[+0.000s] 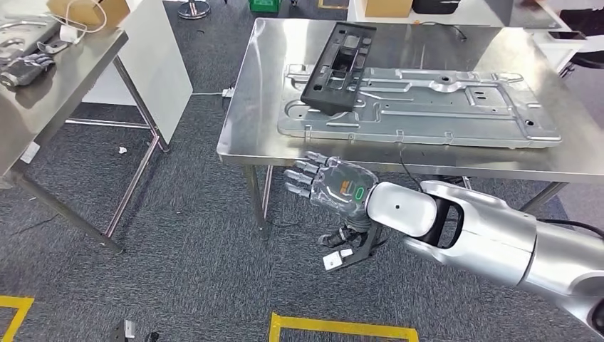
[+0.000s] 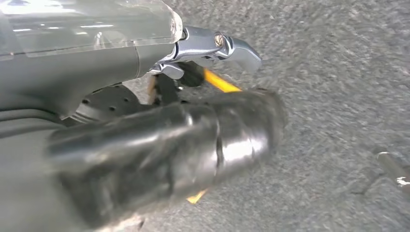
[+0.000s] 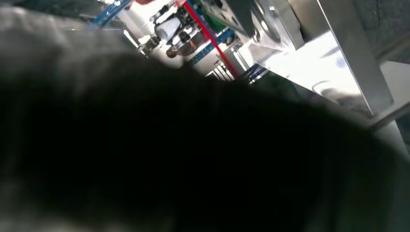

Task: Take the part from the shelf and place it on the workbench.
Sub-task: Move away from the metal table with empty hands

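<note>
The grey carpet floor [image 1: 178, 235] takes up most of the head view, with yellow tape [image 1: 342, 328] marking lines near the bottom edge. On it stands a steel surface [image 1: 285, 71], shiny and rectangular, on thin metal legs. A large silver plate [image 1: 441, 107], stamped with ribs and cut-outs, lies flat along the surface and covers much of it. The black part [image 1: 340, 68], a slotted rectangular frame, rests tilted with its lower end on the left end of the plate and its upper end reaching toward the far edge of the surface. A second table [image 1: 50, 78] stands well apart at the left, carrying a cardboard box [image 1: 89, 11] and some cables. The right arm [image 1: 484, 235], silver and thick, comes in from the lower right, and the right hand [image 1: 329, 184] hangs just in front of the near edge of the surface, below the plate, apart from the part; its fingers [image 1: 303, 174] are loosely spread and hold nothing. In the left wrist view the left hand [image 2: 145, 145] appears close and blurred above the carpet, a dark thumb and a silver finger [image 2: 227, 46] stretched out with nothing between them, so it seems to hang loose and empty. The right wrist view is mostly dark and blurred.
</note>
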You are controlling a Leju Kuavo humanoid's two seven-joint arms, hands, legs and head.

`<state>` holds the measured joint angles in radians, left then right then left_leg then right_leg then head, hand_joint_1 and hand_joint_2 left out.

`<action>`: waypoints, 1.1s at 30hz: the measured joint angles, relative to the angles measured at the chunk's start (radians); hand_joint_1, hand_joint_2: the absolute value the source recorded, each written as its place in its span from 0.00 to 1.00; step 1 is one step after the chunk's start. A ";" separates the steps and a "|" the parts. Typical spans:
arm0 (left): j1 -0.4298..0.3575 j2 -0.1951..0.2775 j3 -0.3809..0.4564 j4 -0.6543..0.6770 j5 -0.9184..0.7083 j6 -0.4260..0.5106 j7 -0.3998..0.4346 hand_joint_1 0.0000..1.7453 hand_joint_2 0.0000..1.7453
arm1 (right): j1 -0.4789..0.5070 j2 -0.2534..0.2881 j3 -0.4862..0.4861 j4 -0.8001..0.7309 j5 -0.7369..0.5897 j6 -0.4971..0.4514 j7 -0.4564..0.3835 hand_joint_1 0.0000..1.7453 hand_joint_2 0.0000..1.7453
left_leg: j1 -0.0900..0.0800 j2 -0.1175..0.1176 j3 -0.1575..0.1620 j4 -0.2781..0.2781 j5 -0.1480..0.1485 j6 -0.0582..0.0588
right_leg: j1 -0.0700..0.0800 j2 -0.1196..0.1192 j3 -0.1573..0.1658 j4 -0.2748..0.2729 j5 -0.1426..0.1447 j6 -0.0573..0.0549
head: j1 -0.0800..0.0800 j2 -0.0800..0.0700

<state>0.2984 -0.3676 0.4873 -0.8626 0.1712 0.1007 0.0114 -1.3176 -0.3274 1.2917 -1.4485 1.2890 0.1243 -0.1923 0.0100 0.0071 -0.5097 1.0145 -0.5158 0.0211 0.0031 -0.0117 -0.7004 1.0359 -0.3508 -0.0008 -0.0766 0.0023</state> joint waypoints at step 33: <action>0.008 0.001 -0.010 -0.014 0.003 0.003 0.006 0.00 0.00 | 0.012 -0.013 0.000 0.011 0.018 -0.010 0.000 0.00 0.75 | 0.006 0.006 -0.016 -0.012 0.030 0.017 | -0.013 0.009 -0.028 0.061 -0.076 0.016 | -0.004 0.000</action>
<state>0.3067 -0.3666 0.4777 -0.8765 0.1746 0.1038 0.0171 -1.3059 -0.3400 1.2916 -1.4371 1.3066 0.1145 -0.1925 0.0160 0.0130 -0.5258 1.0022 -0.4856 0.0380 -0.0096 -0.0023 -0.7283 1.0973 -0.4270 0.0156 -0.0801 0.0023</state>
